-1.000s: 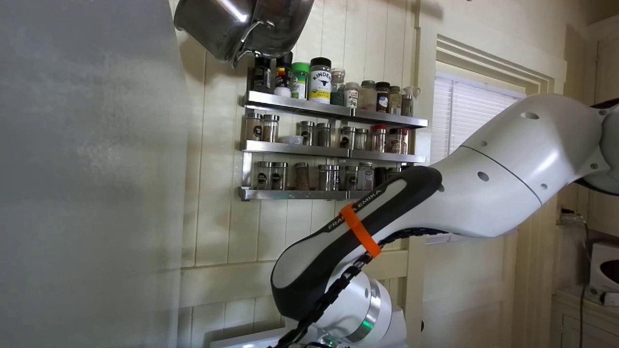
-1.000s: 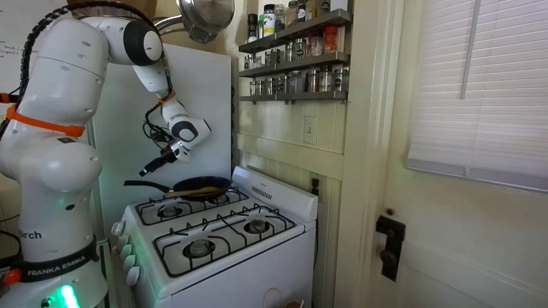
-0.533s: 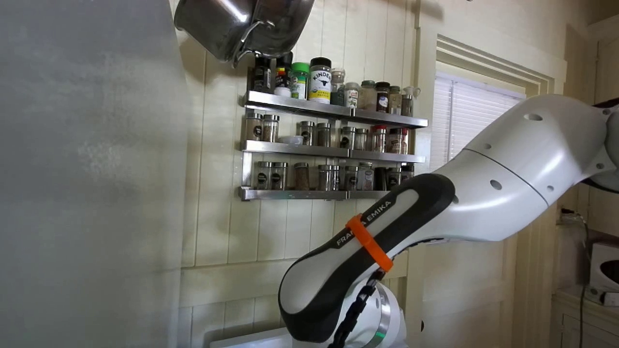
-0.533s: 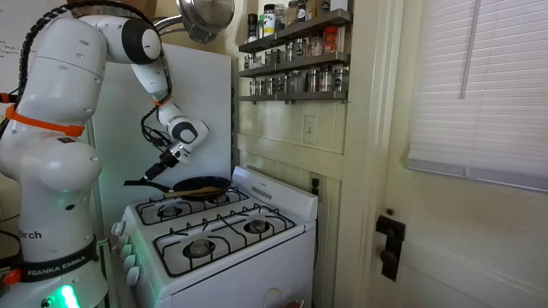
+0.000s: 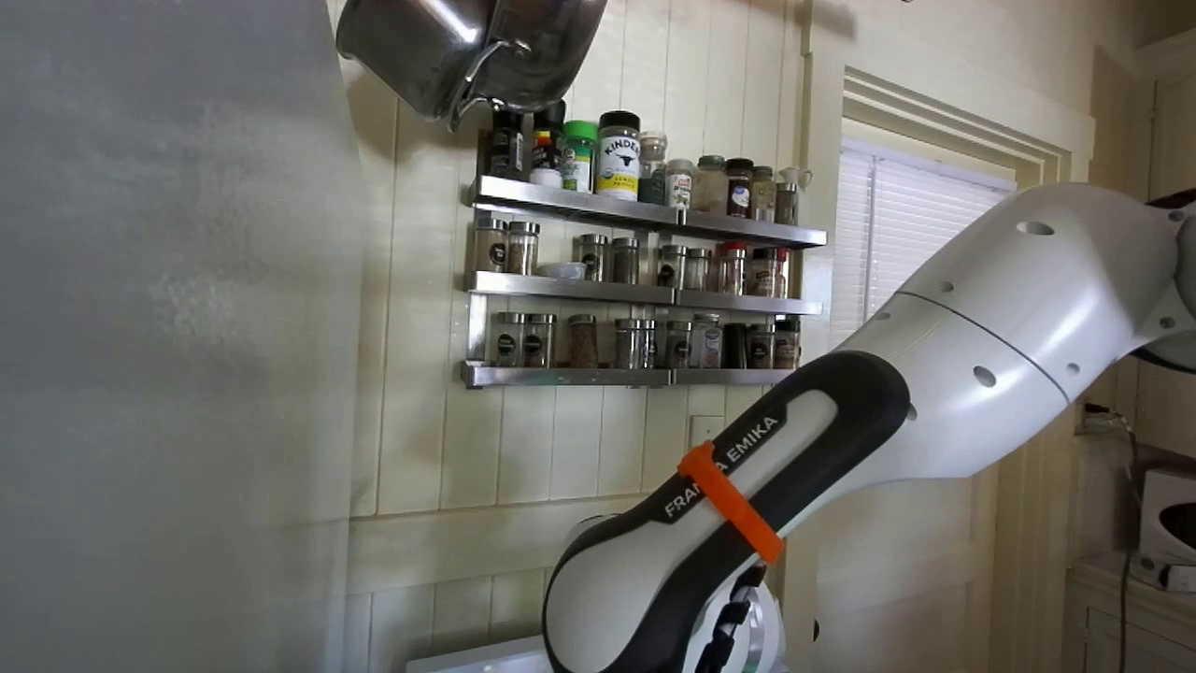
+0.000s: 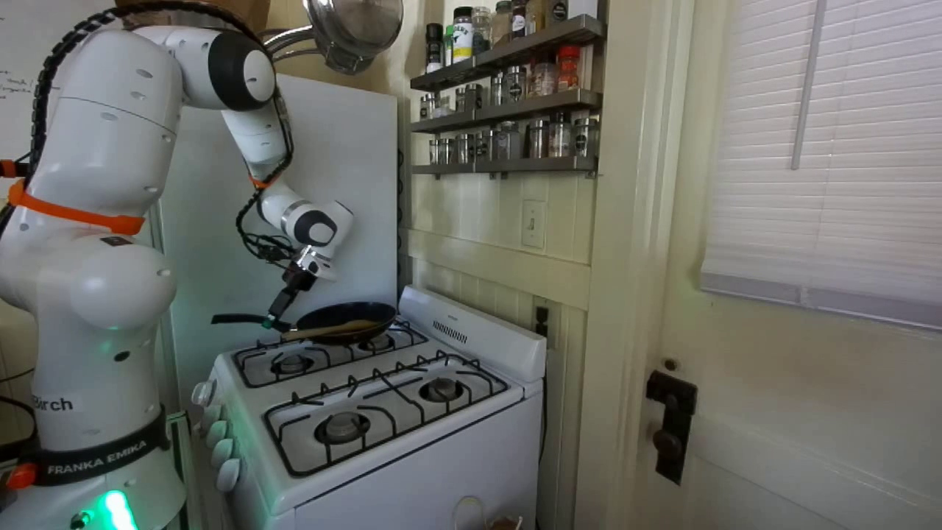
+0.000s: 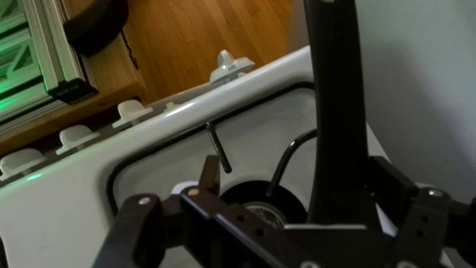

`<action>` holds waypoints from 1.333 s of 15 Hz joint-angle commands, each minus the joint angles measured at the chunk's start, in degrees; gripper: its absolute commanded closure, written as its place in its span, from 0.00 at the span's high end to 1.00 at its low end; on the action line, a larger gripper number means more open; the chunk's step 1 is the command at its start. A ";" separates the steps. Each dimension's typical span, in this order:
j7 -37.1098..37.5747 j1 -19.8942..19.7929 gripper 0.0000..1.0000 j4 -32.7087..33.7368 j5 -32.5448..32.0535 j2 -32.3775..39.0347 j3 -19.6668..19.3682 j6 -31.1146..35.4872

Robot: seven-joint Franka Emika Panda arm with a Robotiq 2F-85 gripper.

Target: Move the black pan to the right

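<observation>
Lying in pan (image 6: 340,315): wooden utensil (image 6: 331,330); hand (image 6: 275,323) astride handle (image 7: 338,111).

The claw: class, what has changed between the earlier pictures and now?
The claw moved down from above the handle and along it toward the pan; it now straddles the handle, open, not gripping. The handle's free end seems slightly lower. The pan stays on the stove, spoon lying across it.

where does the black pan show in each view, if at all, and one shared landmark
In an exterior view: black pan left of centre, on the stove.
In an exterior view, spice shelves near its middle: not in it.
Wrist view: only its handle, right of centre, down from the top edge.
Shared landmark: the stove (in the shelf-centred view, probably the bottom white strip).
</observation>
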 commanded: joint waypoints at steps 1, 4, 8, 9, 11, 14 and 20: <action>-0.40 1.03 1.00 -2.06 -3.01 -1.17 0.20 6.65; -1.95 1.04 1.00 -2.38 -2.25 -0.80 1.06 11.39; -4.63 0.87 1.00 -1.81 0.59 0.23 2.95 15.78; -5.50 0.67 1.00 -1.62 1.77 0.55 3.59 16.63; -7.83 0.10 1.00 -1.68 5.24 0.96 4.93 17.70; -10.16 0.00 1.00 -2.04 10.40 0.65 5.96 17.89; -10.79 0.70 1.00 -2.82 18.26 -0.56 6.14 16.83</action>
